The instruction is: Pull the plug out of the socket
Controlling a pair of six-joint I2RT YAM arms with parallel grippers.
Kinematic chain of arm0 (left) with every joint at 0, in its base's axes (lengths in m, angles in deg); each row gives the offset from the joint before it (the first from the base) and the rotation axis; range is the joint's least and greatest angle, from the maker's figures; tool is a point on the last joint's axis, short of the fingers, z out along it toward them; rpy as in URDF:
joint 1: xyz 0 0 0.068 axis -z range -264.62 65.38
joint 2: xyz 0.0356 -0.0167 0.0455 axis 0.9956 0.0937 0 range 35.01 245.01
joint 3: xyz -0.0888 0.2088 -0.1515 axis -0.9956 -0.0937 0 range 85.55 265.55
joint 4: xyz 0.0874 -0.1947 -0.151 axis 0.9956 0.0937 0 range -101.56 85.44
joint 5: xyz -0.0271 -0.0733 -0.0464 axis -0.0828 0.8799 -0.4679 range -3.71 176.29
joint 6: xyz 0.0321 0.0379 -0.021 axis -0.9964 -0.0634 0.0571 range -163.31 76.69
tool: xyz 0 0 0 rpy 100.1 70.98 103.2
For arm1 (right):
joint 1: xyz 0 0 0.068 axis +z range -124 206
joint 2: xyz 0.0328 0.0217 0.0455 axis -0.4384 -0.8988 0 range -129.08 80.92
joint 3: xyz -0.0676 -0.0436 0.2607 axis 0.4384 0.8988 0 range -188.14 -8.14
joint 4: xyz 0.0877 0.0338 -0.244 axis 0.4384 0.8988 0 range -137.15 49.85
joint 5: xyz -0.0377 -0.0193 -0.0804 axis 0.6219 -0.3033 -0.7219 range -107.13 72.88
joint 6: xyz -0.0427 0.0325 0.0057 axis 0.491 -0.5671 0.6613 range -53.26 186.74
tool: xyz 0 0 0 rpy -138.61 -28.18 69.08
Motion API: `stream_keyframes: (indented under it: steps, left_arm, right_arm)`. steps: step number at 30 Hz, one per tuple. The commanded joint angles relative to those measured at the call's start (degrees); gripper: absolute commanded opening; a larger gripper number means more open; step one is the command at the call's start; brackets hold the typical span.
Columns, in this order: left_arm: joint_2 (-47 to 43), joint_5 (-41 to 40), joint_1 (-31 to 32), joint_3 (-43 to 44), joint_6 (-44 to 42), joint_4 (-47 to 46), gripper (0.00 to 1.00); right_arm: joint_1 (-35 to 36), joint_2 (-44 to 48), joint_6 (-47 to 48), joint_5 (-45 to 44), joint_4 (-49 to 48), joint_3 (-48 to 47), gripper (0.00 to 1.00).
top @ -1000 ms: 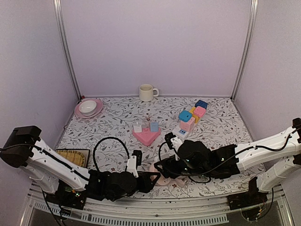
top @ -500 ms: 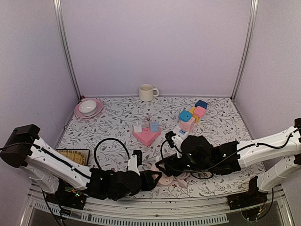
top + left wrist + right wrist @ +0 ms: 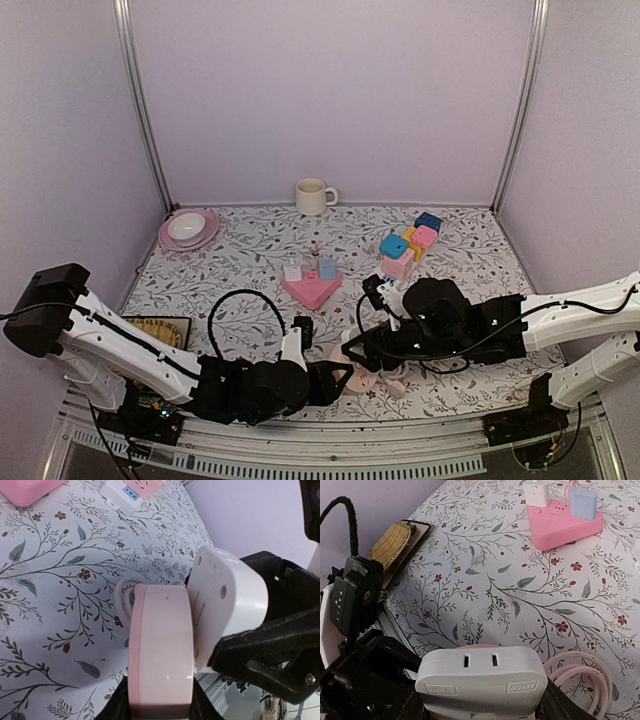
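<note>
Left wrist shows one pink socket (image 3: 160,650) and one white plug (image 3: 227,605), touching.

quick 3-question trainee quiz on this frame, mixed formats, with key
1. True or false: the left tool is clamped on the pink socket.
2. Which one grips the white plug? A) the right tool B) the left tool C) neither
3. Fill in: seen from the arm bases, the cup stands at the ____ edge of the table.

Key: 1 true; 2 A; 3 far
</note>
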Motion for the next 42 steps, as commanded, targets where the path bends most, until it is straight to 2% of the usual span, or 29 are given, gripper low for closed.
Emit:
stream_keyframes:
  steps: [1,13,20,26,28,35,37,40,42]
  left_arm:
    - [1.9,-3.0,-2.3,-1.5,-0.5,8.5,0.0]
    - [2.3,-2.3,-2.5,-2.0,0.6,9.4,0.0]
    - [2.7,-2.2,-2.5,-2.0,1.6,9.7,0.0]
    - [2.8,-2.0,-2.5,-2.9,3.6,10.1,0.0]
    - [2.6,-2.1,-2.5,-3.6,4.4,10.1,0.0]
    - [2.3,-2.3,-2.5,-4.1,5.0,9.8,0.0]
    - [2.4,-2.5,-2.5,-4.1,5.0,9.6,0.0]
    - [2.1,-2.8,-2.5,-4.1,4.5,9.1,0.0]
    - [1.6,-2.9,-2.6,-4.4,4.4,9.0,0.0]
  right_arm:
    - [0.7,1.8,1.0,3.3,-1.3,-0.5,0.28]
    - [2.8,1.7,0.7,-4.3,1.4,-1.6,0.24]
    - [6.6,0.1,1.4,-6.0,1.5,-3.5,0.24]
    - [6.7,2.2,-0.1,-6.1,1.3,-1.8,0.24]
    - [5.9,3.8,-0.1,-5.2,1.2,-0.9,0.26]
    - [-1.9,9.8,-0.5,6.5,-2.4,4.3,0.26]
    - [-1.9,10.1,-0.4,6.1,-2.0,4.1,0.26]
    - [-2.3,10.6,-1.7,0.2,1.3,4.0,0.27]
    - [-4.8,11.6,-2.6,-0.8,3.4,4.7,0.27]
